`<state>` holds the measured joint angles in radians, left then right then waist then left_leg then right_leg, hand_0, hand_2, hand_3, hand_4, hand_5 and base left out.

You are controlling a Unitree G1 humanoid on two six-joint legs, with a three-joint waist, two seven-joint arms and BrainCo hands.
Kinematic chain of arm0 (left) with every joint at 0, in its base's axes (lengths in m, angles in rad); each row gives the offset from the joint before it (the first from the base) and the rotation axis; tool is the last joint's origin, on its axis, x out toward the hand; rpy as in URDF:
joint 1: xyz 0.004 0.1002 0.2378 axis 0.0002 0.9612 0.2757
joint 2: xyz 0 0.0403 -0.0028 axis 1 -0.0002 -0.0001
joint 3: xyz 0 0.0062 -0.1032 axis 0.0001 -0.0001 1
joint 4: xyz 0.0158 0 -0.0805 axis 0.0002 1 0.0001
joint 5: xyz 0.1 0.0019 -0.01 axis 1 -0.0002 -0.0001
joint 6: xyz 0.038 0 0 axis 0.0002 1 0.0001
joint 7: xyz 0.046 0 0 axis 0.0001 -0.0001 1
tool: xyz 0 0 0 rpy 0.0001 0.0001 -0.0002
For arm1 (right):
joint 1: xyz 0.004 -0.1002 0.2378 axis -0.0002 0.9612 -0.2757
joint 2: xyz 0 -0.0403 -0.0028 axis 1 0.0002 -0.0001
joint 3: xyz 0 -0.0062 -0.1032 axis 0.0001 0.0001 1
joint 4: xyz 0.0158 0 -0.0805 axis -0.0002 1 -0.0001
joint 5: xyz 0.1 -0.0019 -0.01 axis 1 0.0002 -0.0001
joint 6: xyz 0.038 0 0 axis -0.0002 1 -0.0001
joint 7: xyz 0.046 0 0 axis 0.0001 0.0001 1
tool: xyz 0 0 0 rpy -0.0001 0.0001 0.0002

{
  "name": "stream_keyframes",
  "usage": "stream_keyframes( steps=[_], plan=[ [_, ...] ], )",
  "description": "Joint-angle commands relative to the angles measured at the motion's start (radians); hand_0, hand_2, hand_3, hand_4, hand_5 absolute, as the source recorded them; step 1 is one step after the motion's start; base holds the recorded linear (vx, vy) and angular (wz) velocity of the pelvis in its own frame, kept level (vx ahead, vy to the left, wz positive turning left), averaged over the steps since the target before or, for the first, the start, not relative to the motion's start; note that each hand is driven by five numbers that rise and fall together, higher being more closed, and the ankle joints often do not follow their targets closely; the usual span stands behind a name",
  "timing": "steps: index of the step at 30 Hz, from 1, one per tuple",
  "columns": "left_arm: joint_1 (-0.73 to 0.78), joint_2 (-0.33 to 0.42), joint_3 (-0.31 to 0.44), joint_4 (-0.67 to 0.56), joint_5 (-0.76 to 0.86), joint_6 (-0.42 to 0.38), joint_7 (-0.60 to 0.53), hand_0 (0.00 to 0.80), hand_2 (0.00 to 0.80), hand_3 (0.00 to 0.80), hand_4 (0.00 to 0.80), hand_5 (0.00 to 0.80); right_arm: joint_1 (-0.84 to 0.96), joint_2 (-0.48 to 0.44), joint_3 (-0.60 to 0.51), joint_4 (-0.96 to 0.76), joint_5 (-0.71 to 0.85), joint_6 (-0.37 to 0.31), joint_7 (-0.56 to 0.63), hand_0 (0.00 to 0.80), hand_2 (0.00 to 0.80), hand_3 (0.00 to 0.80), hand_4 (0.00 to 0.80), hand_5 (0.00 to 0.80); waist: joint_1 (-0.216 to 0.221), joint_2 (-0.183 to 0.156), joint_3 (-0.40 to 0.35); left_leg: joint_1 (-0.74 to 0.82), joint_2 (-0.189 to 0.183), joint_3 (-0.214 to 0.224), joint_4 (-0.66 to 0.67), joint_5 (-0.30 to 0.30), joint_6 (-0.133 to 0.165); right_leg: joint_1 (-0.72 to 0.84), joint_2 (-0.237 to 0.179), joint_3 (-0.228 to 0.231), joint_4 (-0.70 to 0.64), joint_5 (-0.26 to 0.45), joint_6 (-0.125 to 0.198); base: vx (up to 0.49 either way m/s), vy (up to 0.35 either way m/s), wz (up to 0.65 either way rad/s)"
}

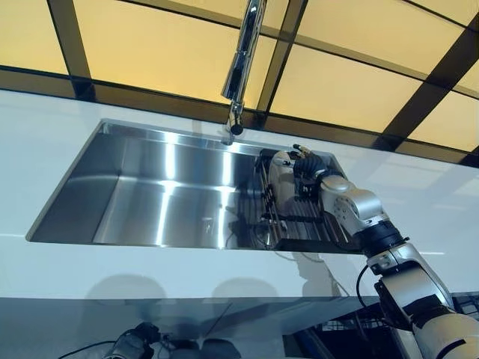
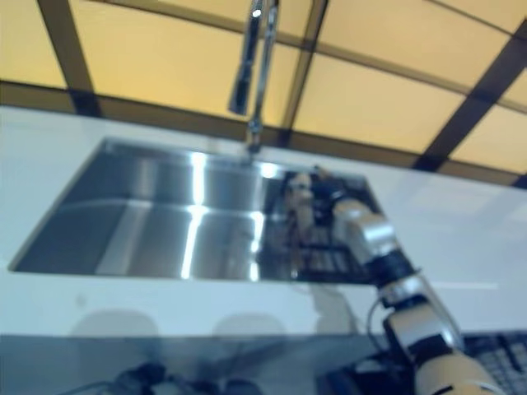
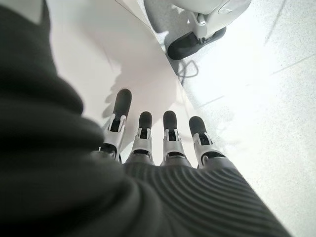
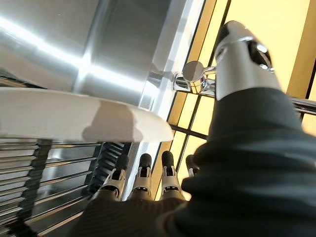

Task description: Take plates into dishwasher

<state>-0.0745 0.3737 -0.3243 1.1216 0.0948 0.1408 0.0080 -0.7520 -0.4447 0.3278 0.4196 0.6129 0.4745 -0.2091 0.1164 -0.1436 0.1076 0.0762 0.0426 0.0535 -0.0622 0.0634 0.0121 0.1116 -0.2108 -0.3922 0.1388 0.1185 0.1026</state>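
A white plate (image 1: 281, 183) stands on edge in the wire rack (image 1: 299, 221) at the right end of the steel sink (image 1: 150, 194). My right hand (image 1: 308, 167) reaches into the sink and is beside the plate. In the right wrist view the plate's rim (image 4: 74, 121) lies across the picture. The fingers (image 4: 143, 173) are straight beside the rim and the thumb (image 4: 239, 59) stands apart, so the hand is open. My left hand (image 3: 158, 143) hangs low below the counter, open and empty, and also shows in the left eye view (image 1: 133, 344).
A tall chrome tap (image 1: 241, 67) rises behind the sink, close to the rack. White counter (image 1: 419, 194) surrounds the sink. Dark-framed amber panels (image 1: 150, 45) stand behind. A dark wire basket (image 1: 337, 333) shows below the counter edge at the right.
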Motion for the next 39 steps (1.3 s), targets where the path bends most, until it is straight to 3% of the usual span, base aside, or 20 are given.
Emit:
stream_keyframes(
  steps=[1, 8, 26, 39],
  plan=[
    [-0.080, -0.020, -0.063, 0.043, -0.005, -0.032, 0.012, 0.000, 0.000, 0.000, 0.000, 0.000, -0.077, -0.080, -0.037, 0.032, -0.010, -0.085, -0.007, 0.000, 0.000, 0.000, 0.000, 0.000, 0.014, 0.034, 0.018, 0.059, -0.054, 0.068, -0.025, -0.119, 0.023, -0.080, -0.026, 0.047, 0.043, -0.048, 0.075, 0.000, 0.000, 0.00],
    [-0.076, -0.020, -0.063, 0.045, -0.006, -0.038, 0.015, 0.000, 0.000, 0.000, 0.000, 0.000, -0.078, -0.096, -0.051, 0.029, -0.013, -0.091, -0.004, 0.000, 0.000, 0.000, 0.000, 0.000, 0.013, 0.032, 0.018, 0.060, -0.054, 0.069, -0.025, -0.121, 0.022, -0.081, -0.026, 0.047, 0.045, -0.047, 0.076, 0.000, -0.001, 0.01],
    [-0.074, -0.013, -0.055, 0.045, -0.008, -0.045, 0.010, 0.000, 0.000, 0.000, 0.000, 0.000, -0.052, -0.117, -0.044, 0.052, -0.022, -0.031, 0.084, 0.000, 0.000, 0.000, 0.000, 0.000, 0.007, 0.030, 0.018, 0.062, -0.049, 0.080, -0.025, -0.120, 0.020, -0.086, -0.028, 0.044, 0.049, -0.051, 0.078, 0.000, 0.000, 0.00],
    [-0.074, -0.017, -0.049, 0.051, -0.008, -0.050, 0.013, 0.000, 0.000, 0.000, 0.000, 0.000, 0.001, -0.095, -0.032, 0.059, -0.053, -0.045, 0.129, 0.000, 0.000, 0.000, 0.000, 0.000, 0.001, 0.031, 0.021, 0.061, -0.048, 0.084, -0.025, -0.120, 0.020, -0.091, -0.031, 0.045, 0.047, -0.046, 0.081, 0.000, 0.000, 0.00]
  ],
)
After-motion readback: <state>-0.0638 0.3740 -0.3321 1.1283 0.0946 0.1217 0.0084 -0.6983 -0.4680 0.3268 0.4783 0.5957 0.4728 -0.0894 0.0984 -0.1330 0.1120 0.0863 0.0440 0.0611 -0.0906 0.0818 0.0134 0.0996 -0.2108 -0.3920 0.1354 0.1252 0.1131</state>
